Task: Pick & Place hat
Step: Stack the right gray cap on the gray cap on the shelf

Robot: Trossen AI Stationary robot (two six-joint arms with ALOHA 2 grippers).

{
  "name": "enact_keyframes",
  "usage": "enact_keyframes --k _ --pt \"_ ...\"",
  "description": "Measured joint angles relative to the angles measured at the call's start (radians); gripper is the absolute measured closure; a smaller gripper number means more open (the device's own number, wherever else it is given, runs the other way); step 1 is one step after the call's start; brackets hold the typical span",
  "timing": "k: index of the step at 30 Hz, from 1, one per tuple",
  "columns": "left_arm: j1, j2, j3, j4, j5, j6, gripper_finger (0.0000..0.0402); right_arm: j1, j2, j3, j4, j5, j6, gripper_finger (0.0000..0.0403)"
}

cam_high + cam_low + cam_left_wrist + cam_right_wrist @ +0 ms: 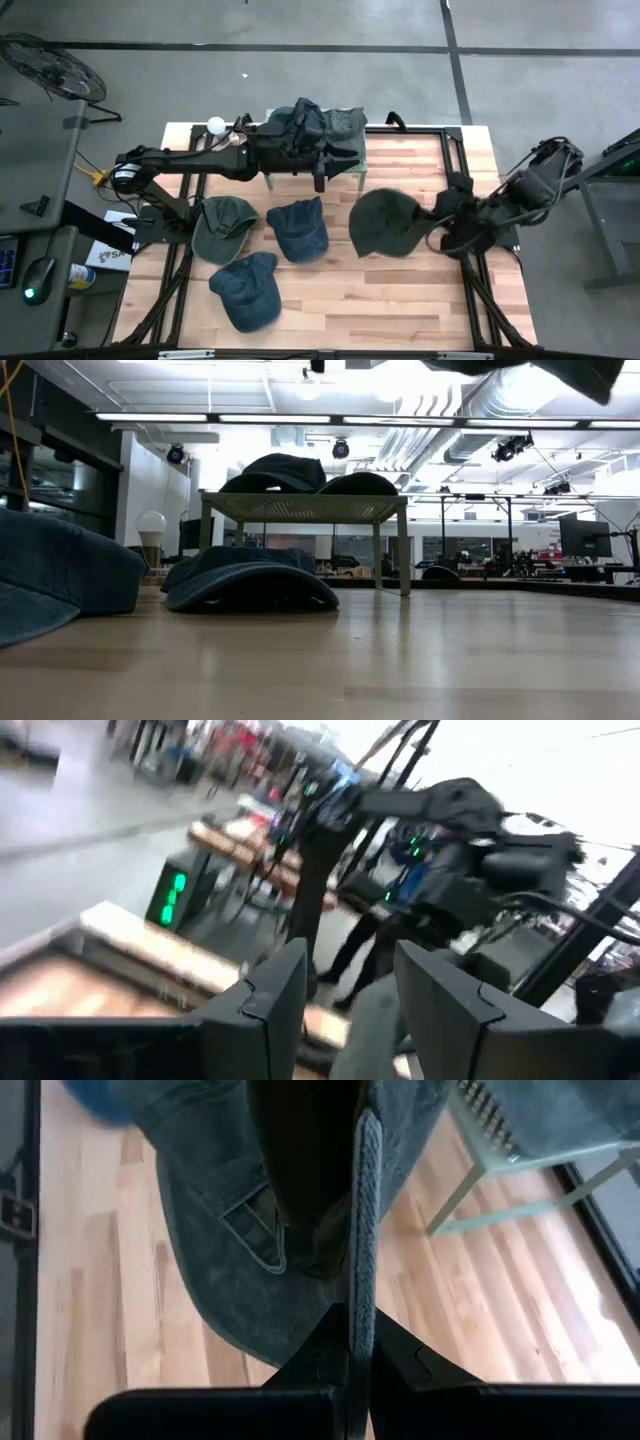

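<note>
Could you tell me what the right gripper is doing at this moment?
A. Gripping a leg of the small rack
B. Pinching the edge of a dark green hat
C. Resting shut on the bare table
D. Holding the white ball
B: the right gripper is shut on the edge of the dark green hat, which hangs from it.

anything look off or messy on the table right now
Nothing damaged or spilled. Three caps lie loose on the table, one flipped, and two are side by side on the rack. The right pincer, shut, holds a dark cap by its edge.
</note>
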Motion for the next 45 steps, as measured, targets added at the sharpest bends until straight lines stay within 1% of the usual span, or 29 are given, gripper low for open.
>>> enact_keyframes --k 4,7,10,12,15,19,23,27,31,35,38,41,43,45 --pt "-0.009 -0.001 0.0 0.031 0.014 0.119 0.025 0.0 -0.072 -0.007 0.033 -0.001 -0.043 0.04" --pt "-0.029 -0.001 0.0 0.07 0.014 0.259 0.025 0.0 -0.128 -0.007 0.072 -0.035 -0.092 0.04" --pt "-0.057 -0.001 0.0 0.075 -0.021 0.437 0.025 0.0 -0.185 -0.007 0.122 -0.076 -0.143 0.04" --pt "-0.075 -0.001 0.0 0.091 -0.052 0.514 0.025 0.0 -0.218 -0.007 0.155 -0.112 -0.17 0.04" --pt "-0.095 -0.001 0.0 0.122 -0.064 0.596 0.025 0.0 -0.255 -0.007 0.19 -0.143 -0.191 0.04" --pt "-0.122 -0.001 0.0 0.134 -0.065 0.687 0.025 0.0 -0.29 -0.007 0.199 -0.141 -0.198 0.04" --pt "-0.147 -0.001 0.0 0.135 -0.068 0.794 0.025 0.0 -0.307 -0.007 0.203 -0.136 -0.196 0.04" --pt "-0.164 -0.001 0.0 0.167 -0.076 0.922 0.025 0.0 -0.312 -0.007 0.238 -0.174 -0.192 0.04" --pt "-0.183 -0.001 0.0 0.213 -0.104 0.984 0.025 0.0 -0.313 -0.007 0.274 -0.199 -0.191 0.04" --pt "-0.203 -0.001 0.0 0.22 -0.116 1.037 0.025 -0.005 -0.312 -0.007 0.274 -0.185 -0.145 0.04" --pt "-0.204 -0.001 0.0 0.21 -0.137 1.071 0.025 -0.015 -0.311 -0.007 0.275 -0.139 -0.121 0.04" --pt "-0.203 -0.001 0.0 0.203 -0.159 1.074 0.025 -0.028 -0.302 -0.007 0.274 -0.069 -0.12 0.04" --pt "-0.203 -0.001 0.0 0.202 -0.194 1.044 0.025 -0.04 -0.292 -0.007 0.273 -0.028 -0.122 0.04" --pt "-0.201 -0.001 0.0 0.199 -0.247 0.972 0.025 -0.053 -0.281 -0.007 0.263 0.014 -0.123 0.04"
